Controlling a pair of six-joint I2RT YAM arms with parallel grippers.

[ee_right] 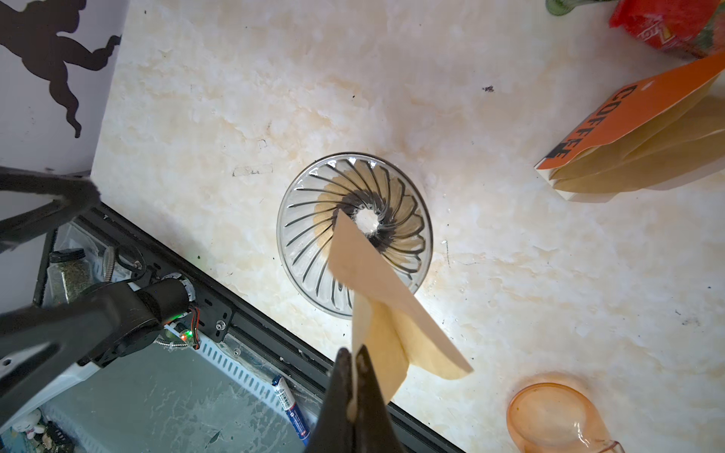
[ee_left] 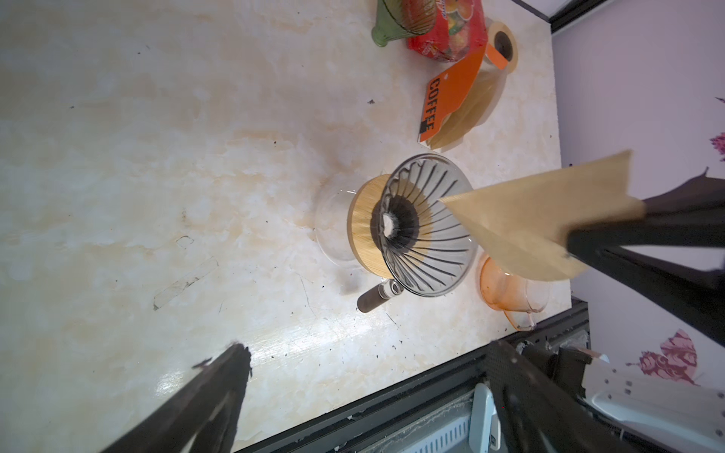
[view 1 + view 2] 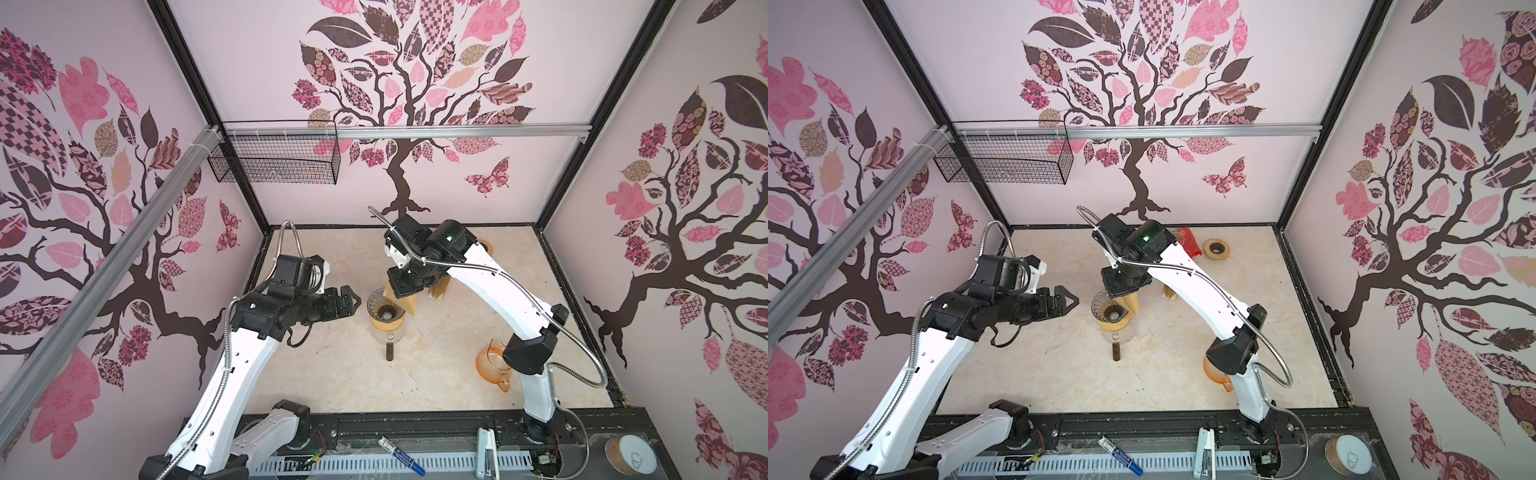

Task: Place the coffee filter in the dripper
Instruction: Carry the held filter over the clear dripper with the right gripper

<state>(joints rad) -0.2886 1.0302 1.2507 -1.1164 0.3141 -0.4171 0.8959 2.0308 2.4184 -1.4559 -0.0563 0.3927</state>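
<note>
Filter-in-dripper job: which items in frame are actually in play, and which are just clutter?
In play:
- coffee filter, pinched in the shut right gripper
- glass dripper
- open left gripper, beside the dripper

Clutter:
- COFFEE filter pack
- orange jug
- tape roll
- red snack bag
- green glass
- marker pen

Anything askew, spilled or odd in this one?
The filter hangs folded flat from the right gripper, whose jaws are shut on it. One flap is splayed and it is not opened into a cone. Its tip points toward the dripper. Dark specks dot the table. Nothing else stands out.
</note>
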